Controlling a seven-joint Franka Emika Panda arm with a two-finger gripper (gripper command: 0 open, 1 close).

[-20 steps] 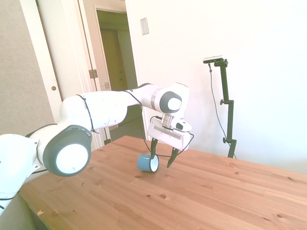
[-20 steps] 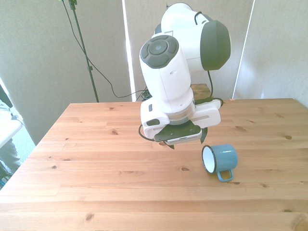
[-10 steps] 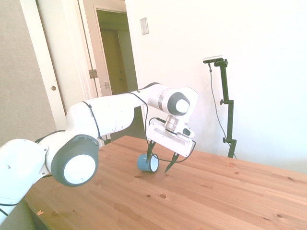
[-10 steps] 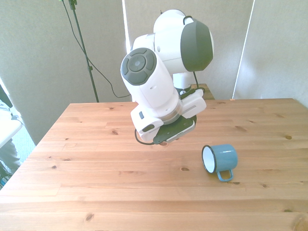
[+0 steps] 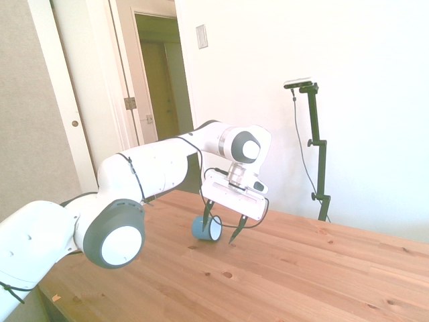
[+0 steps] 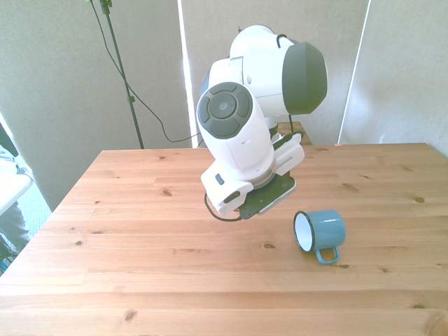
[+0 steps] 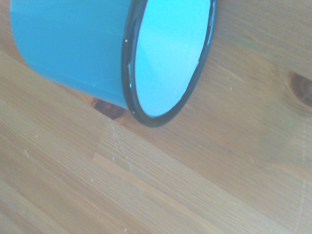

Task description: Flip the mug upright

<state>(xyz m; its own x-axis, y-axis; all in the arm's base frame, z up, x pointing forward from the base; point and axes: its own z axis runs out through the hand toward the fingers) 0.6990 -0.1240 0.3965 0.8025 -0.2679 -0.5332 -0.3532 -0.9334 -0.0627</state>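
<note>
The light-blue mug [image 6: 323, 227] lies on its side on the wooden table [image 6: 140, 245]. Its white mouth faces the front view's left and its loop handle [image 6: 327, 256] points toward the near edge. In the side view the mug [image 5: 203, 229] rests just below my gripper [image 5: 220, 228], which is open. One dark finger crosses in front of the mug's rim and the other hangs beyond its mouth, with nothing gripped. The wrist view shows the mug [image 7: 68, 44] and its dark-rimmed opening at the upper left. In the front view my fingers are hidden behind the hand.
An open doorway [image 5: 161, 94] and a white wall lie behind the table in the side view. Bare wood stretches to the right of the mug in the side view [image 5: 322, 268]. The arm's large joints [image 6: 231, 126] hang over the table's middle.
The wrist has turned and the hand has shifted slightly toward the mug, with the fingers a little lower. The mug has not moved and the gripper stays open.
</note>
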